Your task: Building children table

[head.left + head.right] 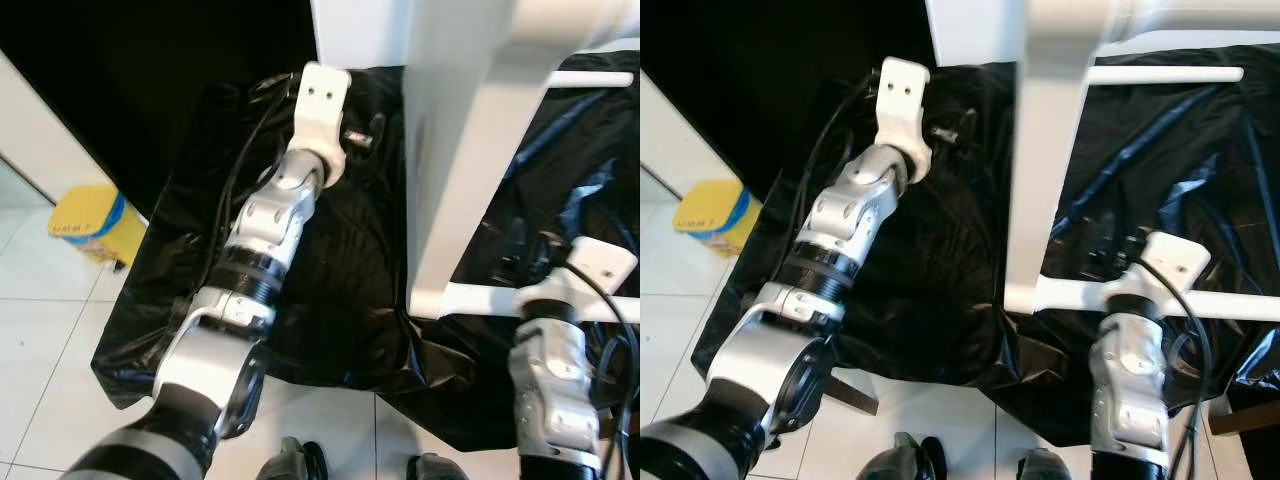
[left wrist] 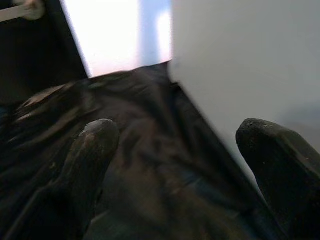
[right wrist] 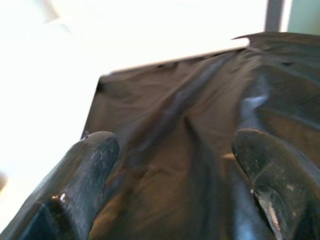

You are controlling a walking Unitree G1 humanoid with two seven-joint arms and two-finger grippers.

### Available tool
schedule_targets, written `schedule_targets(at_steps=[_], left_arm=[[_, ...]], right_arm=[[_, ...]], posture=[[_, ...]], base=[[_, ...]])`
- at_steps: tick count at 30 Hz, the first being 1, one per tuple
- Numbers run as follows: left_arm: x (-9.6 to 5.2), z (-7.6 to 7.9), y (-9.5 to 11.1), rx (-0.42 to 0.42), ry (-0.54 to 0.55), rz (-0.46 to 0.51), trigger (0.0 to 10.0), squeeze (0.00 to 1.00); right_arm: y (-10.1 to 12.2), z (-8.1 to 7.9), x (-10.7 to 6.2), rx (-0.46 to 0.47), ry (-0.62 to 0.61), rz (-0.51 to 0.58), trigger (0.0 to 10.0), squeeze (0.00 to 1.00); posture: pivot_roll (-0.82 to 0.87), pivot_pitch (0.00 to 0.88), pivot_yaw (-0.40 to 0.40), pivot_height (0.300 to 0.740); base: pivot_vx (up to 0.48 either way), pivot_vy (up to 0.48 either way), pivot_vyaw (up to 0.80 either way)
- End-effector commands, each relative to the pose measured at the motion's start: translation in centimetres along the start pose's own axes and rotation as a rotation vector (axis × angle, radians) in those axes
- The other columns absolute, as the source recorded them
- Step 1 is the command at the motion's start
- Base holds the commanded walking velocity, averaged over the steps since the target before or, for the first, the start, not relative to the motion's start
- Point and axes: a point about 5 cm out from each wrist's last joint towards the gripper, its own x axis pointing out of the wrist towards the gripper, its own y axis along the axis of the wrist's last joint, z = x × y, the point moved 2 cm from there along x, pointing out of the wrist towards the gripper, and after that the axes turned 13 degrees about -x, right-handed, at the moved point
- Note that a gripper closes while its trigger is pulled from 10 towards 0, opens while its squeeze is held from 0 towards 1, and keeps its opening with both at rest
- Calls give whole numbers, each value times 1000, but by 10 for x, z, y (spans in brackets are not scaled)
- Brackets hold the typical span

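A white table lies on a black plastic sheet (image 1: pixel 340 260). Its tabletop, standing on edge, runs toward me and meets one of the legs, and a thin white rod (image 1: pixel 1165 73) sits further back. My left arm reaches forward along the tabletop's left side. The left gripper (image 2: pixel 185 165) is open over the sheet, and one of its fingers (image 2: pixel 280 165) is close to the white tabletop surface (image 2: pixel 240 65). My right wrist (image 1: pixel 600 265) sits at the near leg. The right gripper (image 3: pixel 170 170) is open with nothing but black sheet between its fingers, beside a bright white part (image 3: pixel 45 100).
A yellow container (image 1: pixel 90 225) stands on the white tiled floor (image 1: pixel 40 330) to the left of the sheet. A dark wall or cabinet (image 1: pixel 120 70) rises at the back left. My own feet (image 1: pixel 300 460) are at the sheet's near edge.
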Motion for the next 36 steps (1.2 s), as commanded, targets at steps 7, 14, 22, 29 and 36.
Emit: schedule_targets(at_steps=[7, 14, 22, 29, 36], left_arm=[[-40, -25, -33, 92, 46, -17, 10000, 0], [-81, -30, -55, 128, 19, 6, 10000, 0], [-116, -16, -68, 113, -68, 20, 10000, 0], [-136, -12, -83, 184, -135, -35, 10000, 0], [-144, -10, -79, 170, -216, -22, 10000, 0]], right_arm=[[-17, -15, -8, -38, 141, -24, 10000, 0], [-26, -13, -16, -91, 182, -27, 10000, 0], [-33, -6, -32, -119, 213, -35, 10000, 0], [-36, -7, -48, -131, 330, -33, 10000, 0], [-37, -13, -48, -146, 410, -20, 10000, 0]], posture=[[-104, 78, 39, 740], [-97, 66, 25, 740], [-95, 58, 25, 740], [-100, 64, 31, 740], [-106, 63, 31, 740]], base=[[0, 0, 0], [0, 0, 0], [0, 0, 0], [0, 0, 0], [0, 0, 0]])
